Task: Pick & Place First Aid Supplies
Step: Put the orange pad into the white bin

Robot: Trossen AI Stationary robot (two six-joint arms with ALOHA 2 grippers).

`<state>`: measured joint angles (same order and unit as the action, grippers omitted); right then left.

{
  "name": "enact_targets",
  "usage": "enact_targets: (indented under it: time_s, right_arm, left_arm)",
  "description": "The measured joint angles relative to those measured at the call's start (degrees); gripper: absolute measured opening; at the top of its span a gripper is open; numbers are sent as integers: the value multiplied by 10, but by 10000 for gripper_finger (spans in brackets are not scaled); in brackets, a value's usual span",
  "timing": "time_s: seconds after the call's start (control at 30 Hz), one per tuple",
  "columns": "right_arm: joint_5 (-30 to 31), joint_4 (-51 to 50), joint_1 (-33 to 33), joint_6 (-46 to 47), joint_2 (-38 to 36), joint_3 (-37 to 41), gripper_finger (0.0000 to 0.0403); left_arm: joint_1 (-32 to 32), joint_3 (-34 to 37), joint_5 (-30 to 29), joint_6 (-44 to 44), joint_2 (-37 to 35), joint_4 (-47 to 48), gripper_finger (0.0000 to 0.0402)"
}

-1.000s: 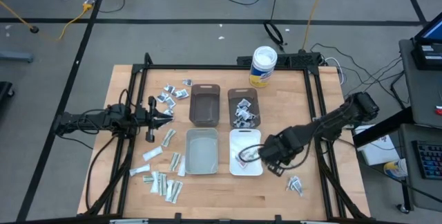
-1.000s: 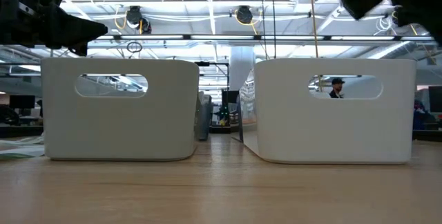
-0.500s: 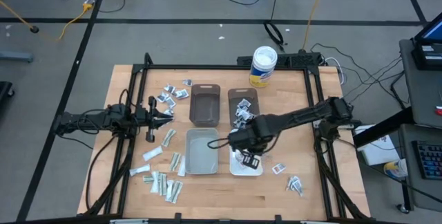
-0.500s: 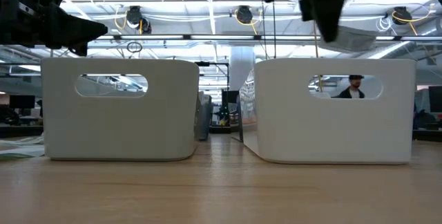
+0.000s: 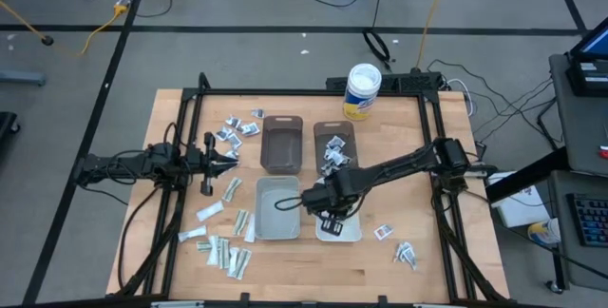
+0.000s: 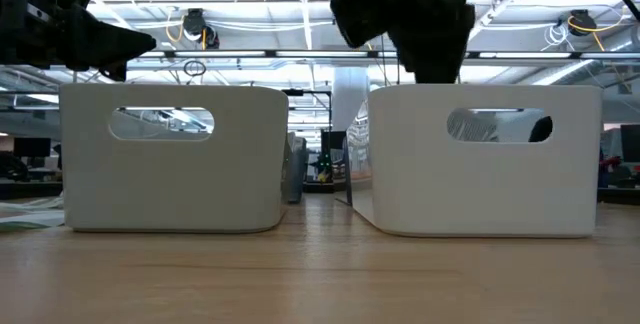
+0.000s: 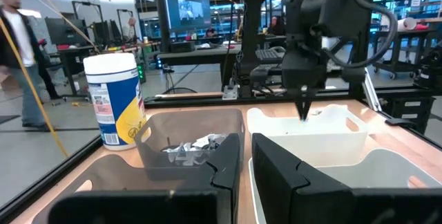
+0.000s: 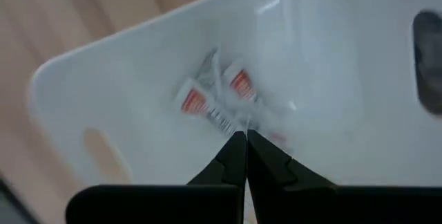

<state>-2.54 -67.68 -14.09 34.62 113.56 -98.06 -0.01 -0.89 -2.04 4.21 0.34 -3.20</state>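
- From above: the right pincer [image 5: 330,221] hangs over the white bin [image 5: 351,230] at the front of the tabletop [image 5: 313,279], its fingers pressed together on a thin packet. The left pincer [image 5: 228,155] waits at the left side, almost closed and empty. A good many first aid supplies are not yet sorted: a cluster of small packets [image 5: 234,129] at the back left, the long pale strips [image 5: 224,249] at the front left, and one stray packet and a small pile at the front right. One brown bin [image 5: 335,153] already holds a heap of packets; the other brown bin [image 5: 281,144] and the grey bin [image 5: 276,208] look bare. I would judge the job well short of half done.
- From tabletop height: only the walls of the two front bins show, with the right arm dark above the right-hand one; their contents are hidden.
- From the left wrist: the brown bin's silver packets [image 7: 188,146] show, beside the white tub with a yellow label [image 7: 114,98].
- From the right wrist: the closed fingertips [image 8: 243,141] hover above a few red-marked packets [image 8: 215,99] lying on the white bin's floor, but this delivery isn't finished yet.
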Motion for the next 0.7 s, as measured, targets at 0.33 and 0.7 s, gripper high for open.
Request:
enact_targets:
  time_s: [0.33, 0.7]
  right_arm:
    - [41, 55, -1, 2, 0, 49, 31]
    - [9, 48, -4, -60, -16, 50, 164]
  left_arm:
    - [0, 0, 0, 0, 0, 0, 47]
    - [0, 0, 0, 0, 0, 0, 47]
